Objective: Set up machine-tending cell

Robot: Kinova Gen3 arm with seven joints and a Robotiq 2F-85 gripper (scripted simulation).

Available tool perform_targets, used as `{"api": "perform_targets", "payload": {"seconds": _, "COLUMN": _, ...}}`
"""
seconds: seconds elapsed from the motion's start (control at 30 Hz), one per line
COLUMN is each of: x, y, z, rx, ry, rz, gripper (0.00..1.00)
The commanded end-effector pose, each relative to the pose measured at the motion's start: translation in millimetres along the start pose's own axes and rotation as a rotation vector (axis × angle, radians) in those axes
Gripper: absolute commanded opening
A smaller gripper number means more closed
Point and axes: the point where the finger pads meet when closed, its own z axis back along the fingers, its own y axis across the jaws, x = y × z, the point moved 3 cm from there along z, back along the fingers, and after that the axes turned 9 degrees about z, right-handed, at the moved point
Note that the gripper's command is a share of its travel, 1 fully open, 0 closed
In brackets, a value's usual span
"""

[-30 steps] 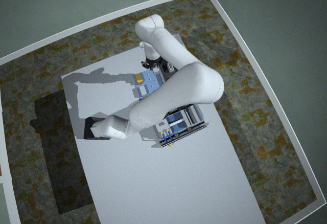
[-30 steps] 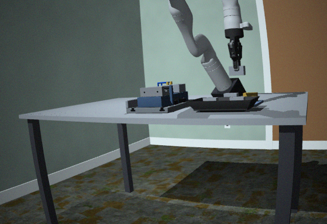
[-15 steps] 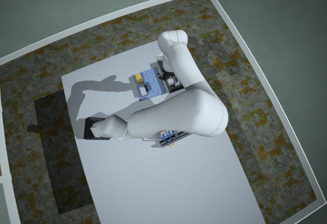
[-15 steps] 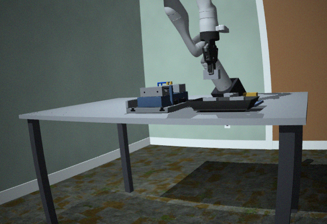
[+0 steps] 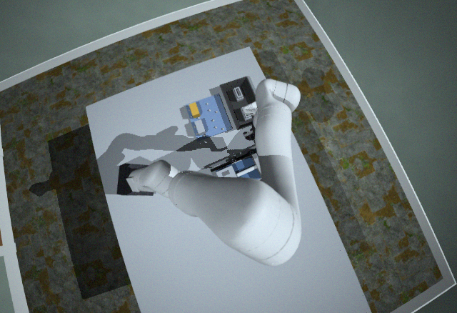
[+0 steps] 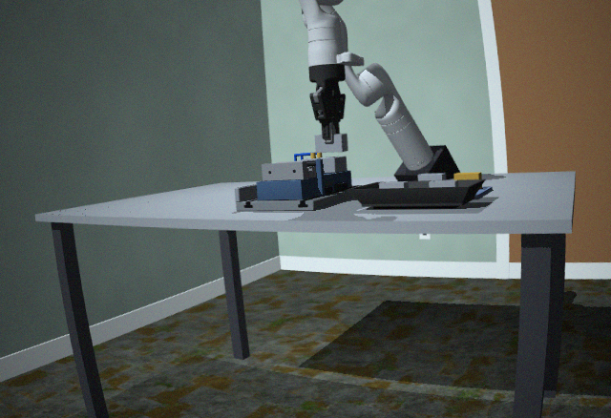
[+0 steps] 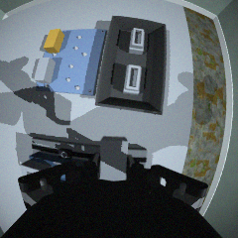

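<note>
Gripper [image 6: 327,135] was clamped on a grey aluminium blank [image 6: 330,142], hanging level over the vise [image 6: 296,181], probably so it'd drop flat onto the bars

Top view: arm [image 5: 254,206] stretching over table [image 5: 177,258], hiding most of vise [image 5: 240,167]; infeed plate [image 5: 216,116] carrying brass blank [image 5: 194,109] & alu. blank [image 5: 199,126]; outfeed tray [image 5: 230,91] sitting beside.

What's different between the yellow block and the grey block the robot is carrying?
The brass blank is yellow; the grey blank is plain grey. The brass blank lies on the blue infeed plate, untouched; the grey blank hangs in the air, clamped in the gripper, above the vise. Both are small rectangular blocks, and neither shows a pocket like the two parts in the black tray.
</note>
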Motion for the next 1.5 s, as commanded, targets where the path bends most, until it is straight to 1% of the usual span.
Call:
{"api": "perform_targets", "payload": {"seconds": 0.0, "x": 33.6, "y": -2.8, "z": 8.1, "rx": 0.021, "ry": 0.008, "rz": -0.039, "gripper": 0.0}}
{"api": "perform_targets", "payload": {"seconds": 0.2, "x": 74.5, "y": -14.8, "z": 8.6, "rx": 0.028, "ry": 0.017, "rz": -0.034, "gripper": 0.0}}
{"api": "perform_targets", "payload": {"seconds": 0.27, "x": 74.5, "y": -14.8, "z": 8.6, "rx": 0.028, "ry": 0.017, "rz": -0.034, "gripper": 0.0}}
{"api": "perform_targets", "payload": {"seconds": 0.4, "x": 92.2, "y": -21.6, "z": 8.9, "rx": 0.034, "ry": 0.022, "rz": -0.031, "gripper": 0.0}}
{"api": "perform_targets", "payload": {"seconds": 0.53, "x": 102.6, "y": -26.0, "z": 9.1, "rx": 0.037, "ry": 0.025, "rz": -0.03, "gripper": 0.0}}
{"api": "perform_targets", "payload": {"seconds": 0.73, "x": 107.6, "y": -28.4, "z": 9.2, "rx": 0.039, "ry": 0.027, "rz": -0.029, "gripper": 0.0}}
{"api": "perform_targets", "payload": {"seconds": 1.47, "x": 107.8, "y": -28.4, "z": 9.2, "rx": 0.039, "ry": 0.027, "rz": -0.029, "gripper": 0.0}}
